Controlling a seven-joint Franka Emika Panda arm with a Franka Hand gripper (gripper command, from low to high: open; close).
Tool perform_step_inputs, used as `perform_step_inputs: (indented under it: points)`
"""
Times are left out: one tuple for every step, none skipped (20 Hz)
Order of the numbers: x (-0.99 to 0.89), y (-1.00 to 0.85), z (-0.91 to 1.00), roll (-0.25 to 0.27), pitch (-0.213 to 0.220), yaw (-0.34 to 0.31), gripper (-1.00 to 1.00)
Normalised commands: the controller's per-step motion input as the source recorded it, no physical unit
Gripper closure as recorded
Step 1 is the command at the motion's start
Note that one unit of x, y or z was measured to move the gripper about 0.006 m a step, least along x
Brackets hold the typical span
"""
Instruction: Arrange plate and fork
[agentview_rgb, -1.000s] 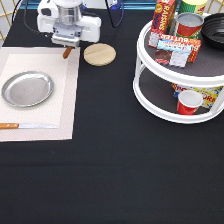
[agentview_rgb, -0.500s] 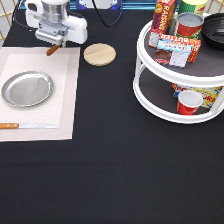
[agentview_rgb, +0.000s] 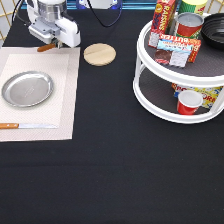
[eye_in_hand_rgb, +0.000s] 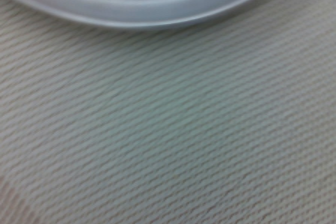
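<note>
The shiny silver plate (agentview_rgb: 27, 89) lies on the left part of a beige placemat (agentview_rgb: 62, 107). My gripper (agentview_rgb: 51, 44) hangs over the mat's top edge, above and to the right of the plate in the exterior view. It is shut on the fork (agentview_rgb: 46, 48), whose brown-orange handle sticks out below the hand; the tines are hidden. The wrist view shows the mat's weave (eye_in_hand_rgb: 172, 140) and the plate's rim (eye_in_hand_rgb: 135, 16) at one edge.
A knife (agentview_rgb: 25, 126) with a wooden handle lies on the mat below the plate. A round wooden coaster (agentview_rgb: 99, 54) sits right of the mat. A white two-tier turntable (agentview_rgb: 150, 95) with cans, boxes and a red cup stands at the right.
My gripper has moved to the exterior view's left along the mat's top edge, carrying the fork with it. Plate, knife and coaster have not moved.
</note>
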Motion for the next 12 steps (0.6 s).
perform_step_inputs:
  points:
    - [0.0, -0.14, 0.08, 0.04, -0.029, -0.287, 1.0]
    - [0.0, -0.2, 0.12, 0.036, -0.025, -0.262, 1.0]
    - [0.0, -0.31, 0.16, 0.03, -0.019, -0.224, 1.0]
    - [0.01, -0.4, 0.2, 0.038, -0.015, -0.183, 1.0]
    - [0.03, -0.46, 0.2, 0.047, -0.016, -0.158, 1.0]
    - [0.04, -0.49, 0.21, 0.06, -0.009, -0.143, 1.0]
    - [0.06, -0.51, 0.2, 0.049, -0.019, -0.134, 1.0]
    - [0.06, -0.51, 0.18, 0.05, -0.021, -0.136, 1.0]
    - [0.05, -0.5, 0.18, 0.053, -0.019, -0.14, 1.0]
    - [0.05, -0.47, 0.15, 0.051, -0.026, -0.151, 1.0]
    - [0.04, -0.46, 0.14, 0.063, -0.02, -0.149, 1.0]
    - [0.04, -0.47, 0.14, 0.076, -0.016, -0.139, 1.0]
